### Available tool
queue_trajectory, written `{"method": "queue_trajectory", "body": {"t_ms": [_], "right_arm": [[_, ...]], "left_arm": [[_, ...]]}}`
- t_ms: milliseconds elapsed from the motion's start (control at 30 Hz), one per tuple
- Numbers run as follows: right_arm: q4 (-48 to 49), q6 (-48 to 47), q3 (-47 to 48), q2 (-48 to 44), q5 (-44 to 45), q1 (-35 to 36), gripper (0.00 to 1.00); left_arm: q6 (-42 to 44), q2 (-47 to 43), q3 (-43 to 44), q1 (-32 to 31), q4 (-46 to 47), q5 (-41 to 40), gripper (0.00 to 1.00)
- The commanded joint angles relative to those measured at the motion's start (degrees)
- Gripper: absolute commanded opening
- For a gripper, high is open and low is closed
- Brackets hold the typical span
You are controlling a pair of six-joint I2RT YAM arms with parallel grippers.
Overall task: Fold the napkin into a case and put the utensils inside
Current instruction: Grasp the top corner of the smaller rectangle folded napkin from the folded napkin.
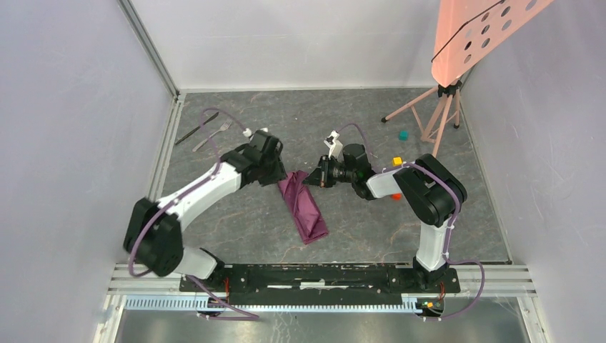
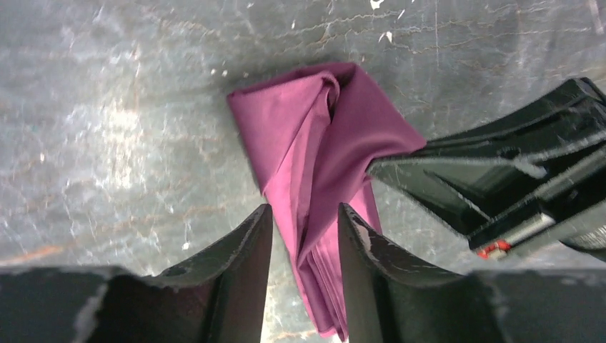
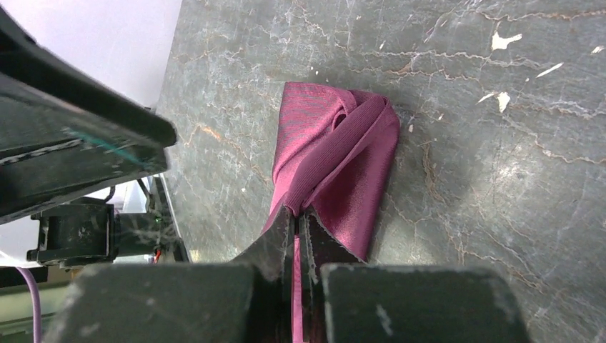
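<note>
The napkin [image 1: 304,206] lies at the centre of the grey marbled desk [image 1: 371,229] as a narrow, layered plum strip, with its long axis running 11 to 5 o'clock. The right claw [image 3: 295,214], reaching in from 3 o'clock, is clamped on a soft fabric ridge at the 11 o'clock end. The left claw [image 2: 304,209], jaws apart and holding nothing, hangs over that same end. The slim fork [image 1: 211,135] and dark knife [image 1: 196,129] lie at 10 o'clock, nearer the left arm.
</note>
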Motion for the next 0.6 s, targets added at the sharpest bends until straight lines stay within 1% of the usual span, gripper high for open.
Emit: {"method": "queue_trajectory", "body": {"t_ms": [0, 133, 200, 300, 567], "right_arm": [[-0.3, -1.5, 2.1, 0.0, -1.1, -0.1, 0.0], [-1.1, -1.7, 2.3, -0.4, -1.4, -0.1, 0.0], [-1.2, -1.8, 2.2, -0.6, -1.4, -0.1, 0.0], [-1.3, -1.9, 2.2, -0.8, -1.5, -0.1, 0.0], [-0.6, -1.2, 1.8, -1.0, -1.5, 0.0, 0.0]], "left_arm": [[9.2, 10.1, 8.6, -2.1, -5.3, -4.1, 0.43], [10.9, 17.7, 15.3, -5.2, -9.8, -11.0, 0.37], [11.0, 19.9, 16.8, -6.0, -11.0, -13.2, 0.35], [11.5, 21.7, 17.5, -6.8, -11.0, -15.9, 0.35], [11.8, 26.1, 20.9, -8.7, -13.4, -18.5, 0.35]]}}
